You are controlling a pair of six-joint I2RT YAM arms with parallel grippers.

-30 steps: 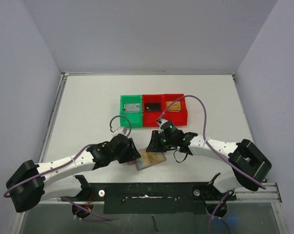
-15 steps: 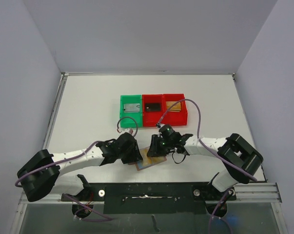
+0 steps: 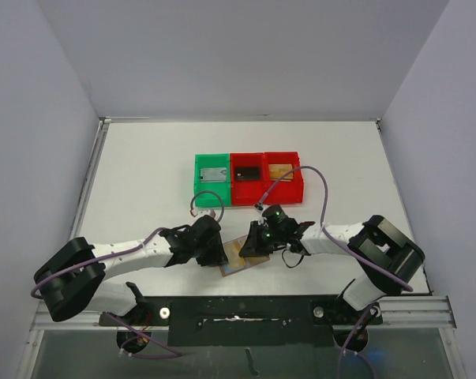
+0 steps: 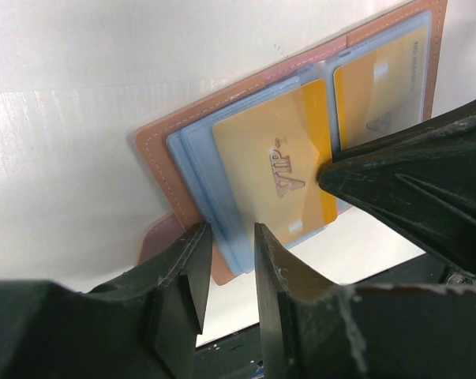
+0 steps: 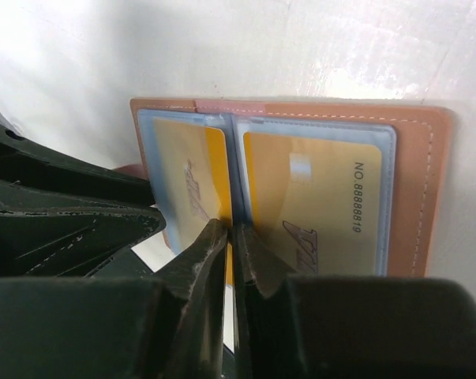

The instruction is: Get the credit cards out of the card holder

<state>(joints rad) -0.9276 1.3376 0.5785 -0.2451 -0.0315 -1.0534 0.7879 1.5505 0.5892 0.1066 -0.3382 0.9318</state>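
The brown card holder (image 3: 239, 257) lies open near the table's front edge, its light-blue sleeves holding yellow credit cards. In the left wrist view my left gripper (image 4: 230, 237) straddles the near edge of the card holder (image 4: 163, 130) with a narrow gap between its jaws. One credit card (image 4: 277, 170) sticks out sideways from its sleeve; another (image 4: 380, 79) sits in the far page. My right gripper (image 5: 231, 230) is shut on the inner edge of the left credit card (image 5: 186, 181) at the fold. The right-hand card (image 5: 316, 189) stays in its sleeve.
A green bin (image 3: 198, 170) with a silver card and two red bins (image 3: 248, 193) (image 3: 299, 185) with a black and a gold card stand in a row behind the arms. Both wrists crowd together over the holder. The black base rail (image 3: 238, 308) runs just in front.
Both grippers have narrowed. The right one has shut on the card at the fold. The left arm has slid a little right and its elbow has swung in.
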